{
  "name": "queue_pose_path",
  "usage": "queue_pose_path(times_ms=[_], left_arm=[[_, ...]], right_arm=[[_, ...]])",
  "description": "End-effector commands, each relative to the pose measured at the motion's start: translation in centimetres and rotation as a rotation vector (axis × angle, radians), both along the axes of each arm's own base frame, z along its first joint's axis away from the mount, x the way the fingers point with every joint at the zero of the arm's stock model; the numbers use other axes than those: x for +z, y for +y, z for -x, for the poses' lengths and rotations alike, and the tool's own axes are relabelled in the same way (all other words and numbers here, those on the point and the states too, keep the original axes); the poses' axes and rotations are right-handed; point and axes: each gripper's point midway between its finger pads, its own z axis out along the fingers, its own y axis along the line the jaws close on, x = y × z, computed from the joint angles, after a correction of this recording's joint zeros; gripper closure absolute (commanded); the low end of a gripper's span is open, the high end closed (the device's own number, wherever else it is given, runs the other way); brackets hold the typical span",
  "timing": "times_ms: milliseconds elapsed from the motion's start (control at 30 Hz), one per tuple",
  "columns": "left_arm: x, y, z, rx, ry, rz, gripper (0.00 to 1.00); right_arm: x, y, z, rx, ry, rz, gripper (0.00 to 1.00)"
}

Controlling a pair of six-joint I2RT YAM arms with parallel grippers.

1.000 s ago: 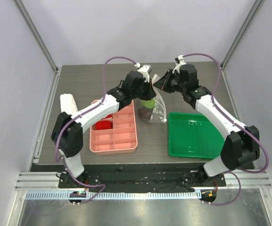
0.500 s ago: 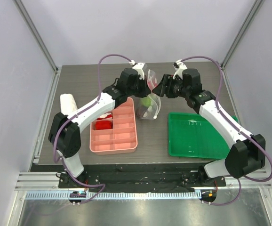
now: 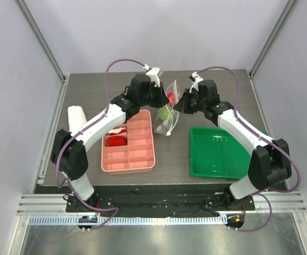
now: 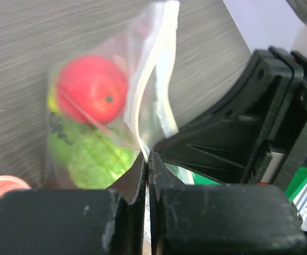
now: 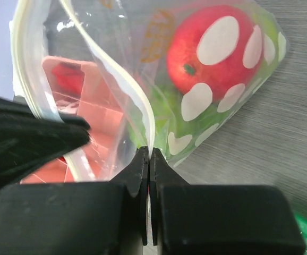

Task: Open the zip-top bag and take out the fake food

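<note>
The clear zip-top bag (image 3: 168, 112) with white dots hangs above the table between my two grippers, its mouth pulled open. My left gripper (image 3: 163, 95) is shut on one lip of the bag (image 4: 143, 133). My right gripper (image 3: 179, 104) is shut on the other lip (image 5: 143, 119). Inside lie the red apple (image 5: 213, 50), the bumpy green fruit (image 4: 92, 159) and a yellow-green piece (image 3: 165, 113). The apple also shows in the left wrist view (image 4: 91, 88).
A pink divided tray (image 3: 128, 143) with red pieces sits left of the bag. A green tray (image 3: 220, 153) sits to the right. A white roll (image 3: 77, 118) lies at the far left.
The left gripper has moved slightly left. The bag's mouth has spread wider between the two lips.
</note>
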Motion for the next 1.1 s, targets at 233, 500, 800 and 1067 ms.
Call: queue_pose_path(times_ms=[233, 500, 800, 1067], left_arm=[[3.0, 2.5, -0.8, 0.026, -0.039, 0.052, 0.66], [2.3, 2.0, -1.3, 0.019, -0.011, 0.034, 0.65], [3.6, 5.7, -3.4, 0.132, -0.086, -0.083, 1.0], [5.6, 3.0, -4.1, 0.021, -0.097, 0.049, 1.0]], right_arm=[[9.7, 4.0, 1.2, 0.064, -0.184, -0.12, 0.98], [10.2, 4.1, 1.3, 0.054, -0.199, -0.108, 0.98], [9.2, 1.5, -1.1, -0.023, -0.244, 0.029, 0.98], [4.3, -5.8, -3.8, -0.276, -0.132, 0.316, 0.75]])
